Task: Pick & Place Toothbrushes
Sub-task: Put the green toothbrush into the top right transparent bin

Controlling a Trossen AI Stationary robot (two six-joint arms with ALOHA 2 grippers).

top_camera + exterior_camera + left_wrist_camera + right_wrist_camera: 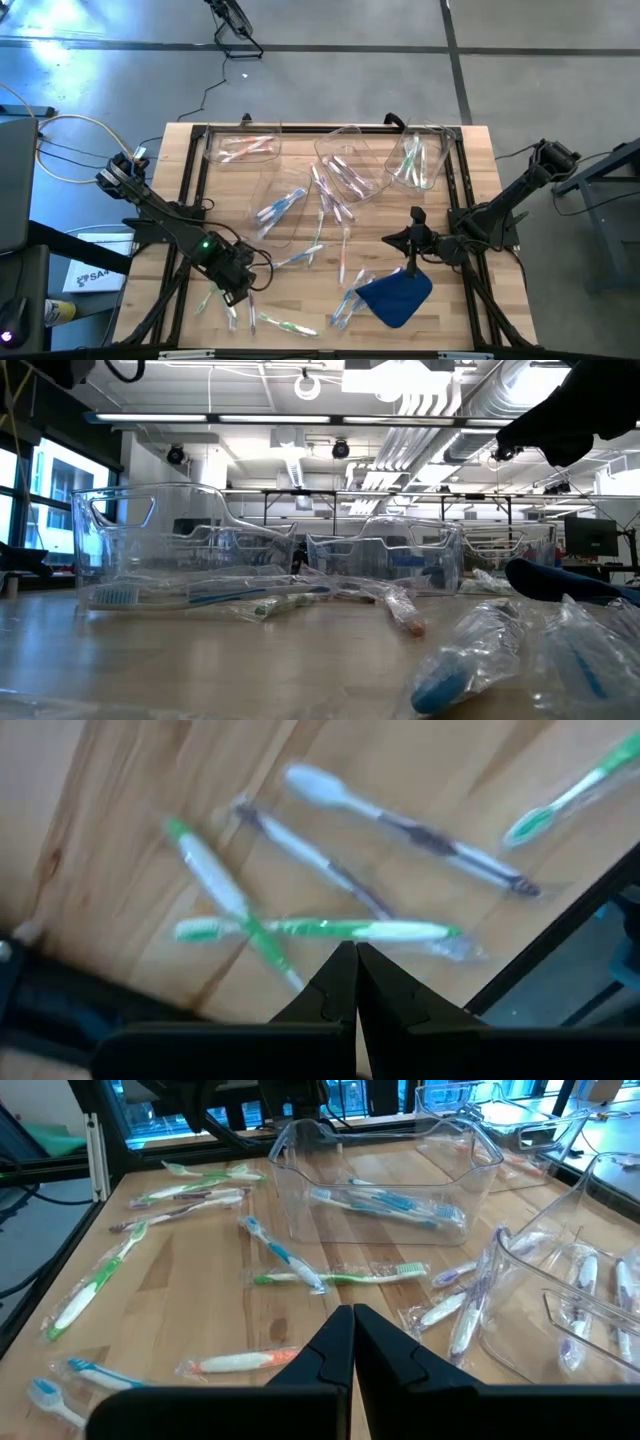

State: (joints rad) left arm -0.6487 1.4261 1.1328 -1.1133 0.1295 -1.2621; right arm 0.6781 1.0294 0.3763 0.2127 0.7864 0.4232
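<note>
Wooden table (300,300) strewn with toothbrushes (285,324); my left gripper (355,955) hovers pinched together over green ones, my right gripper (352,1318) likewise empty; the overhead and low views reveal the blue cloth (395,295).

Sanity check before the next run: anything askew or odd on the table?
Yes. One clear bin near the back middle sits skewed, at an angle to its neighbours. Wrapped toothbrushes lie scattered over the table, some crossing, and a blue cloth lies smooth at the front right.
</note>
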